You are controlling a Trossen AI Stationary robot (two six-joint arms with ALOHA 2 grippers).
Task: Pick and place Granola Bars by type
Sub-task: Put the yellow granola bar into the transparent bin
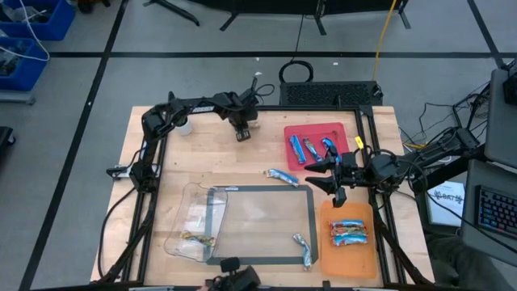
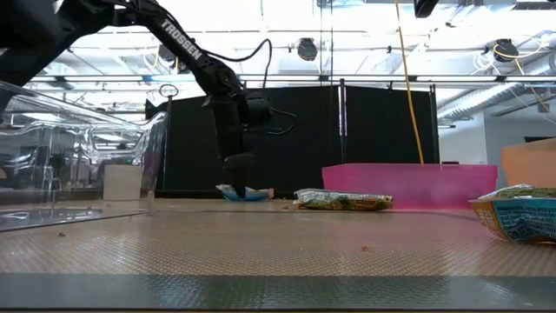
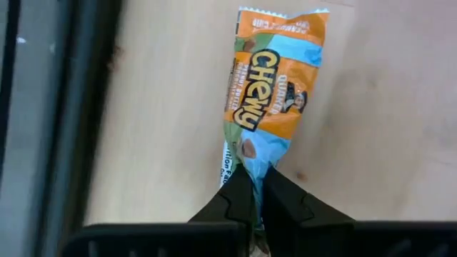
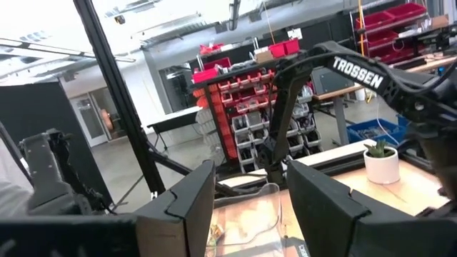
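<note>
My left gripper (image 1: 242, 133) is at the table's far side and points down, shut on an orange-and-blue granola bar (image 3: 275, 78) that lies on the bare wood. In the low view the bar (image 2: 244, 195) sits under the fingers. My right gripper (image 1: 326, 173) hovers open above the table by the red tray (image 1: 343, 131), nothing between its fingers (image 4: 246, 207). Loose on the table lie a blue bar (image 1: 281, 175) and another bar (image 1: 304, 247). Blue bars (image 1: 311, 148) lie in the red tray, and blue-and-red bars (image 1: 348, 233) in the orange tray (image 1: 355, 260). My left gripper pinches the bar's wrapper at one end (image 3: 255, 165) between its two fingers (image 3: 239, 200). The fingers come from above, steeply slanted, roughly in line with the bar's length. The rest of the bar lies flat on the table, stretching away from the fingertips.
A clear container (image 1: 182, 212) at the near left holds a tan-green bar (image 1: 196, 238). A grey mat (image 1: 258, 218) covers the table's middle. A small white pot with a plant (image 1: 185, 126) stands near the left arm. Black frame rails run along the table's sides.
</note>
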